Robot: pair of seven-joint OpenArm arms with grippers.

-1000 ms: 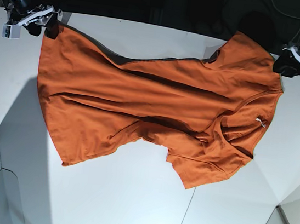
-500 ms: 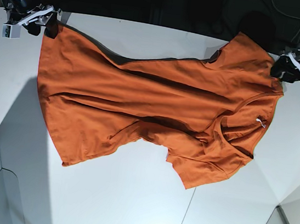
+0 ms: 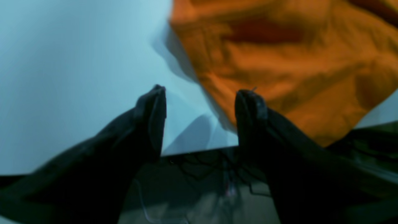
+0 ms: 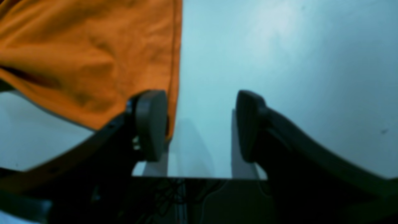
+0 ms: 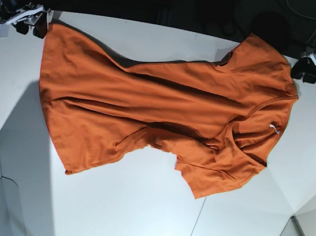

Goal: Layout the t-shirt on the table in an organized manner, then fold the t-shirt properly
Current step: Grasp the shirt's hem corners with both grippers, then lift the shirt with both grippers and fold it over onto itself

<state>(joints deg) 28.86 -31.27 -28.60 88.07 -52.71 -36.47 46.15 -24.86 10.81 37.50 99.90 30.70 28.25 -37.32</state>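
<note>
The t-shirt (image 5: 159, 112) lies spread across the white surface (image 5: 133, 214), wrinkled and pinched narrow at its middle, with the hem end toward the base view's left and the collar and sleeves toward its right; a small white tag (image 5: 273, 127) shows at the neckline. The left gripper (image 3: 200, 93) sits at the far edge of the surface beside the sleeve end, its two dark fingers spread wide with bare surface, the table edge and a bit of the cloth's edge showing between them. Nothing is caught in the gap; the orange cloth lies just beyond one fingertip, and whether that tip touches the fabric cannot be told from the blurred wrist view. The right gripper (image 4: 200, 124) is likewise parted wide at the far edge near the hem corner, holding nothing. The shirt's straight edge runs down beside one of its pads (image 4: 150, 124), close against it, while the space between the pads shows plain surface.
</note>
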